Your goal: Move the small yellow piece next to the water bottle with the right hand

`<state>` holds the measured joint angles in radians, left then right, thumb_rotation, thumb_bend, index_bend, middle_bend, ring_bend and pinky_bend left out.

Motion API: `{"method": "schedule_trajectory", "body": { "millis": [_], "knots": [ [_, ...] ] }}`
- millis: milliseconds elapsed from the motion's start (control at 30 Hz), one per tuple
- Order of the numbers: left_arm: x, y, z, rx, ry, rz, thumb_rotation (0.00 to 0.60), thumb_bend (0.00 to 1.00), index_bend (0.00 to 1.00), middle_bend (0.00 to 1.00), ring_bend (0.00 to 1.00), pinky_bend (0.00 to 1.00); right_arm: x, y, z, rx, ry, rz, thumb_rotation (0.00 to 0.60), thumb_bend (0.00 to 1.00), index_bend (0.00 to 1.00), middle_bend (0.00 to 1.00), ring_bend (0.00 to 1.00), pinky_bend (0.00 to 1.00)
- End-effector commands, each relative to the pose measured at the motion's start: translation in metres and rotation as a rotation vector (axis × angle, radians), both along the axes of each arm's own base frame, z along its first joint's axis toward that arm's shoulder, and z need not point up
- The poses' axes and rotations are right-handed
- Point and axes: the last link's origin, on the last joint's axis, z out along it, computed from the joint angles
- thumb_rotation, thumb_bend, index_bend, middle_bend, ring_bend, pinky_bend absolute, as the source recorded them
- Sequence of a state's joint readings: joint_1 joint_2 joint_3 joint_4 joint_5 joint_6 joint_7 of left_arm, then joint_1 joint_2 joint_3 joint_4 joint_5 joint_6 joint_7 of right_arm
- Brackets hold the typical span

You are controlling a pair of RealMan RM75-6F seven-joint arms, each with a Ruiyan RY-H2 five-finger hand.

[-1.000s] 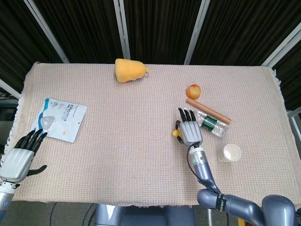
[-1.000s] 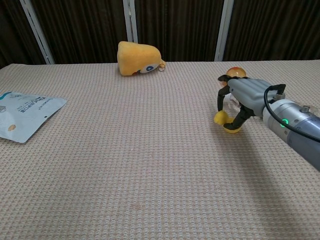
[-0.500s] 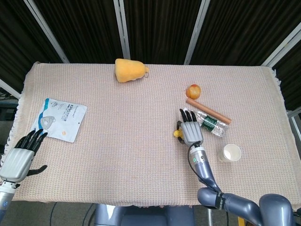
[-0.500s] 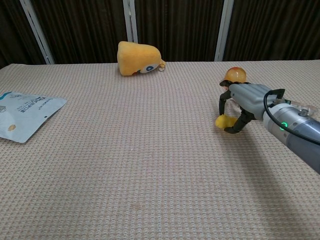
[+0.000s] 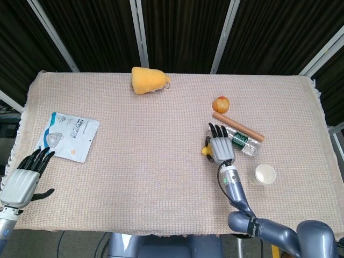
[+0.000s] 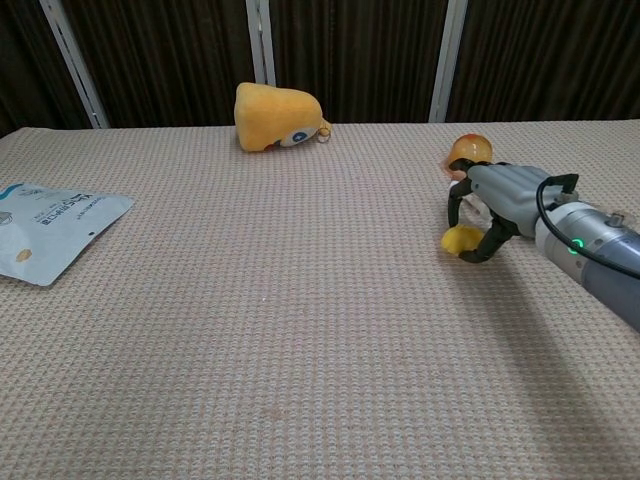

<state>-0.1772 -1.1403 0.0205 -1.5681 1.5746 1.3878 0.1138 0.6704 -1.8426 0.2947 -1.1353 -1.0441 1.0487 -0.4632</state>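
Yellow piece (image 6: 462, 239) sits low over the table, pinched under the right hand (image 5: 220, 149), whose curled fingers (image 6: 455, 205) enclose it. Just right of the hand lies the water bottle (image 5: 241, 142), its long axis running diagonally.

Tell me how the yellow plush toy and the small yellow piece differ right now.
The yellow plush toy is much larger than the small yellow piece. The plush lies on its side at the far edge of the table, untouched; the piece sits close to the water bottle, with the right hand curled over it. The plush shows a printed face and a small loop; the piece looks plain. Both are yellow.
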Motion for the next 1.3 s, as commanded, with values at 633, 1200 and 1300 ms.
{"method": "schedule_trajectory", "body": {
  "millis": [633,1200,1300],
  "knots": [
    [0.000,0.000,-0.001,-0.008,0.000,0.004,0.600,0.00,0.00,0.00,0.00,0.16,-0.009,-0.010,0.006,-0.004,0.018,-0.013,0.600,0.21,0.51,0.00,0.00,0.00],
    [0.002,0.001,-0.001,-0.010,0.000,-0.002,0.600,0.00,0.00,0.00,0.00,0.16,-0.014,-0.013,0.025,-0.037,0.038,0.003,0.600,0.21,0.51,0.00,0.00,0.00],
    [0.002,0.001,-0.001,-0.010,-0.001,-0.003,0.600,0.00,0.00,0.00,0.00,0.16,-0.013,-0.014,0.027,-0.038,0.040,0.006,0.600,0.21,0.51,0.00,0.00,0.00]
  ]
}}
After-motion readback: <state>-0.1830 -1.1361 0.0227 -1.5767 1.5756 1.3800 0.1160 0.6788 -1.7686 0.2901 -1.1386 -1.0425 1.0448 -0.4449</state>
